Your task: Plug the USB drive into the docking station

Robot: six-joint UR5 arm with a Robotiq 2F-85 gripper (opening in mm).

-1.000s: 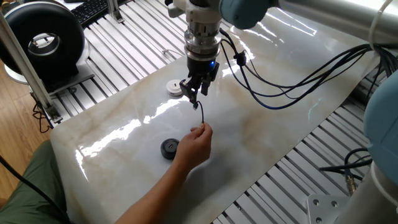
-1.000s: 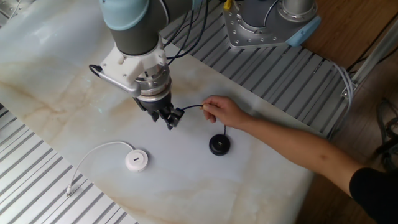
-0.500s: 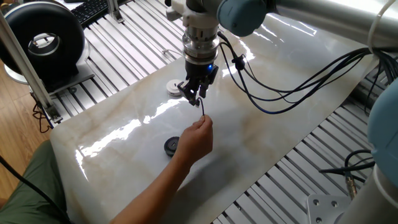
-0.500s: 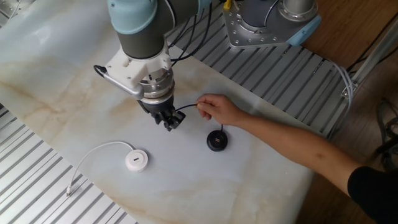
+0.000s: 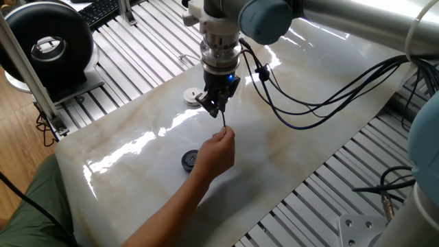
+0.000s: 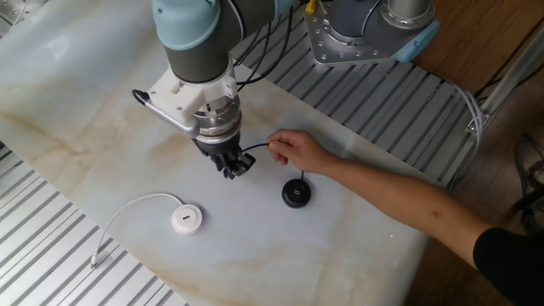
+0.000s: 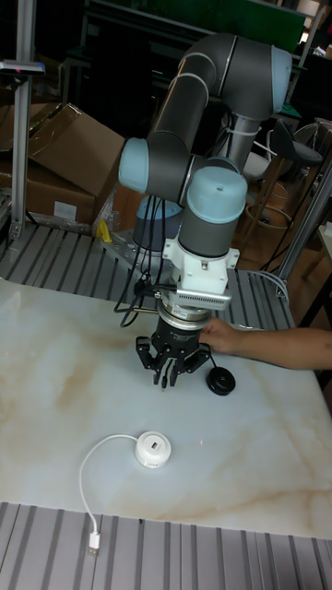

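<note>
My gripper (image 6: 233, 167) hangs a little above the marble table, shut on the USB drive (image 6: 240, 161), a small black plug. From the plug a thin black cable (image 5: 223, 124) runs through a person's hand (image 6: 293, 151) to a flat black puck (image 6: 296, 193) lying on the table. The docking station (image 6: 186, 219) is a small white disc, apart from the gripper toward the table's edge. The tall fixed view shows the gripper (image 7: 169, 362) above and behind the docking station (image 7: 153, 449). In one fixed view the gripper (image 5: 213, 108) is just right of the disc (image 5: 193, 95).
The docking station's thin white cord (image 6: 127, 208) loops to the table's slatted edge. The person's arm (image 6: 399, 200) reaches across the table from the side. A black fan-like device (image 5: 48, 44) stands off the table, and arm cables (image 5: 322, 96) hang above the far part.
The gripper has shifted slightly with the plug in it. The person's hand has lifted the cable a little, and the black puck has slid slightly toward the gripper.
</note>
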